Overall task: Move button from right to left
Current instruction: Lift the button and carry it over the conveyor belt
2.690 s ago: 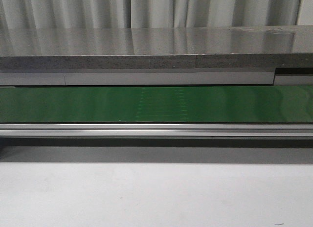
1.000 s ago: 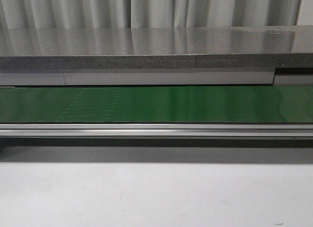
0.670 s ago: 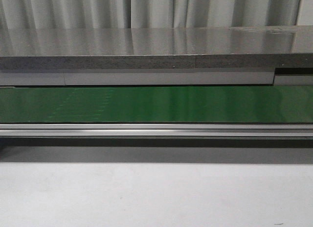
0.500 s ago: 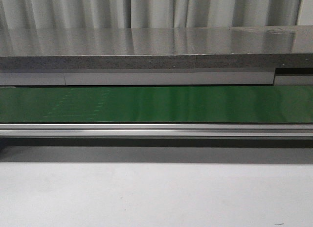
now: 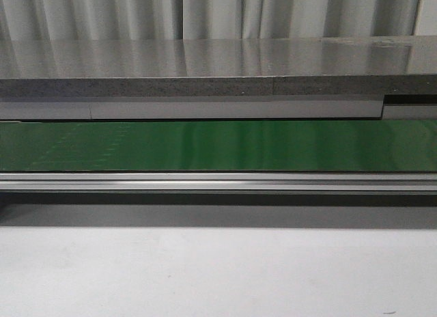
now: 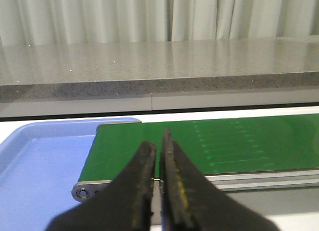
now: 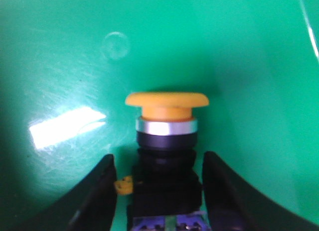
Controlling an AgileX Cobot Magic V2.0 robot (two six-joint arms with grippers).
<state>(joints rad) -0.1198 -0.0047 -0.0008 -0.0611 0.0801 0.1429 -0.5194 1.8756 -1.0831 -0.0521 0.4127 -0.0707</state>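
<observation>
Jaws of our right gripper (image 7: 158, 191) stand spread around the button (image 7: 166, 156). Our left gripper (image 6: 158, 191) has its jaws pressed together above the conveyor belt (image 6: 239, 141).

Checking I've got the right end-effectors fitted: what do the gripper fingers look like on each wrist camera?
Left gripper: two dark, matte, tapering fingers, with a faint yellowish streak on one. Right gripper: two dark, curved, blurred fingers. No cables, markings or arm links show.
</observation>
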